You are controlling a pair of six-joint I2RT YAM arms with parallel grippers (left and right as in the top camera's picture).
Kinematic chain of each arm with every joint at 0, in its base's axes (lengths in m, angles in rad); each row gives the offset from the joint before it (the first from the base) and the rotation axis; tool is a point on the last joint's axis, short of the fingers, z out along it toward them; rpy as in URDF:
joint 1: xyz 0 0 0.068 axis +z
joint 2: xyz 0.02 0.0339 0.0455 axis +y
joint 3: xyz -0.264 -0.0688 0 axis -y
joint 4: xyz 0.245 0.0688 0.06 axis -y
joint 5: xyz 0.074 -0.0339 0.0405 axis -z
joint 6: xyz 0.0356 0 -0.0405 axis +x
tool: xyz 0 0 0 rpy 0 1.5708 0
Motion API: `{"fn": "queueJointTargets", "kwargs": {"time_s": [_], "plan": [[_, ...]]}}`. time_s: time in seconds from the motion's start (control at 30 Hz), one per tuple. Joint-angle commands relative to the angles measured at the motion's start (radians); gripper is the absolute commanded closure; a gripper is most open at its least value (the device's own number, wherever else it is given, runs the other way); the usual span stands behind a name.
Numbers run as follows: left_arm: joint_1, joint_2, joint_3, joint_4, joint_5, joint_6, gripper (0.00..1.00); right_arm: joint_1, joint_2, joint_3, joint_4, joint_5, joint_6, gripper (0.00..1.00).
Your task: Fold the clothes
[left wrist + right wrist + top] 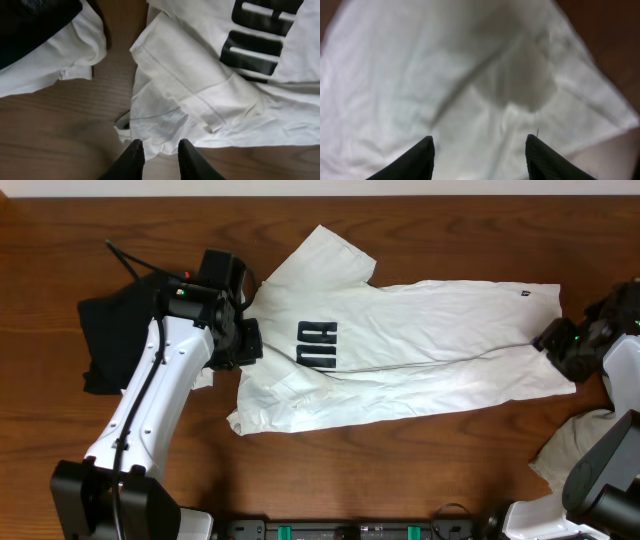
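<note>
Overhead first: the white T-shirt [440, 330] lies stretched across the middle of the wooden surface [400, 470], doubled over lengthwise. Its black letters [318, 346] sit toward the left end, and one sleeve [325, 255] juts toward the far edge. The left pincer [247, 340] is right at the shirt's left edge, and the right pincer [558, 343] is at the right edge. A black garment [110, 340] is bunched at the far left, partly under the left arm. A pale garment [575, 445] is crumpled at lower right, apart from the shirt.

Over to the left wrist: the left pincer [160, 157] points at the rumpled lower edge of the white T-shirt [165, 115]. Its dark fingers [134, 159] stand a little apart, with a narrow gap and nothing clamped. A hemmed fold [185, 85] runs diagonally, and the black letters [260, 40] are at upper right. The black garment [35, 20] shows at upper left, lying on another white cloth [55, 60] (which piece that is, I can't tell). Bare surface [50, 130] shows below it.

Now the right wrist: the right pincer [480, 155] hangs over the white T-shirt [470, 75], which fills nearly the whole view, soft and creased. Its fingers [422, 157] are spread wide, gripping nothing. A sliver of dark surface [612, 30] shows at upper right.
</note>
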Motion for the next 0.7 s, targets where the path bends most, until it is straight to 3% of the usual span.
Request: {"fn": "queueJointTargets", "kwargs": {"time_s": [0.0,0.17,0.4,0.5,0.67], "plan": [[-0.001,-0.002,-0.004,-0.035,-0.012,0.022,0.73,-0.001,0.003,0.013,-0.064,-0.021,-0.022,0.44],[0.0,-0.002,-0.006,-0.126,-0.013,-0.008,0.7,0.0,0.003,0.011,-0.145,-0.021,-0.051,0.36],[-0.001,-0.002,-0.125,-0.132,-0.012,-0.216,0.63,-0.001,0.003,0.011,-0.183,-0.098,-0.11,0.3],[-0.001,-0.002,-0.218,-0.084,-0.012,-0.251,0.54,-0.001,0.003,0.011,-0.2,-0.098,-0.111,0.27],[-0.001,-0.002,-0.396,0.122,-0.011,-0.272,0.41,-0.001,0.003,0.011,-0.211,-0.098,-0.119,0.26]]}}
